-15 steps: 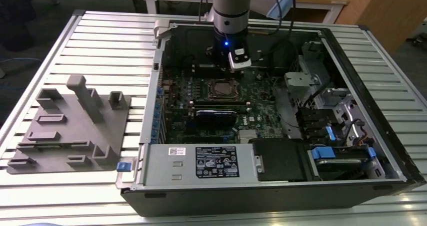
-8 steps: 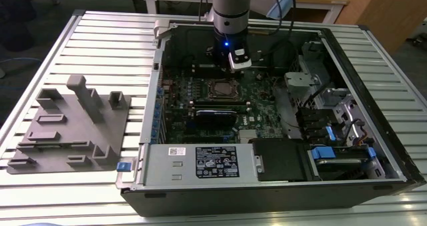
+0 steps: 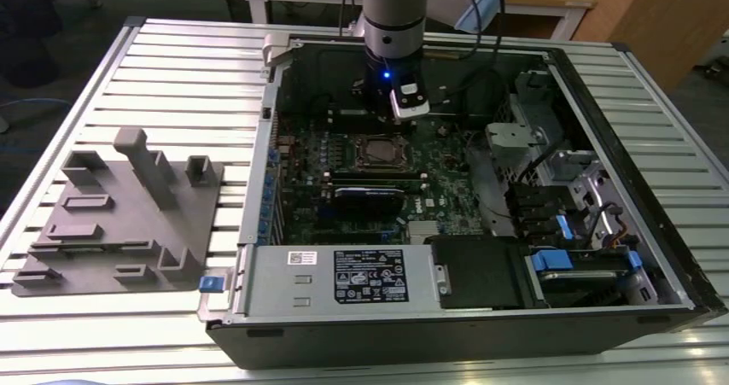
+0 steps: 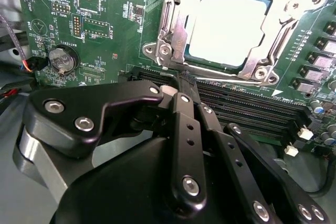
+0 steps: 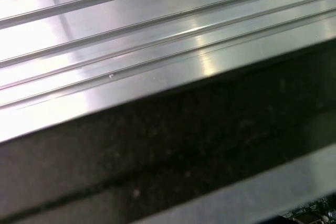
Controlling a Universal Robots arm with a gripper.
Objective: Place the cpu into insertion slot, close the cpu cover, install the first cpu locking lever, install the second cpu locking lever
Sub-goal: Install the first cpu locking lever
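The black metal gripper [image 4: 185, 77], jaws pressed together, hovers just beside the thin silver-grey cpu cover [image 4: 173, 40], upper centre of the second wrist view. The pale, smooth square cpu [image 4: 228, 24] sits framed in its window on the green motherboard [image 4: 105, 30].

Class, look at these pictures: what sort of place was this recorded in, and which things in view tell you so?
Probably a robotics lab or test workshop: an open computer case lies on a ribbed metal table, a robot arm reaches into it over the motherboard, and a grey fixture sits alongside.
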